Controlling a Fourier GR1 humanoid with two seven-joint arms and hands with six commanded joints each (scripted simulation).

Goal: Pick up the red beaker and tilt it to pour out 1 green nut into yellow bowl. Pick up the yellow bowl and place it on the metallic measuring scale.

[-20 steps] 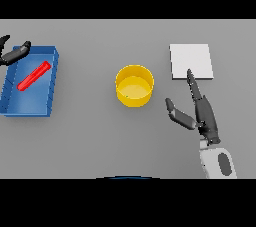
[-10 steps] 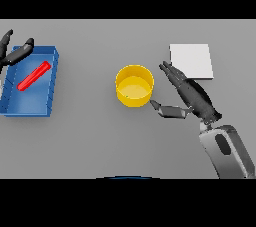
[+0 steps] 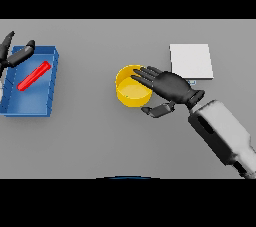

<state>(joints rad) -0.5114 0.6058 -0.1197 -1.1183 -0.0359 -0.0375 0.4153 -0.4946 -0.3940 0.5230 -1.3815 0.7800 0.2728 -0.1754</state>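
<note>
A yellow bowl [image 3: 131,91] stands at the middle of the grey table. My right hand [image 3: 170,87] is at its right side, open, with the fingers reaching over the bowl's right rim and the thumb below beside its wall. The red beaker [image 3: 33,76] lies on its side inside a blue tray [image 3: 30,103] at the left. My left hand [image 3: 14,53] hovers open over the tray's far left corner. The metallic scale [image 3: 190,61] is a flat pale square behind and to the right of the bowl.
The blue tray's walls enclose the beaker. My right forearm [image 3: 222,131] crosses the table's lower right.
My right hand has swung left from in front of the scale to the bowl, its fingers now over the rim. The left hand has shifted slightly at the tray's corner.
</note>
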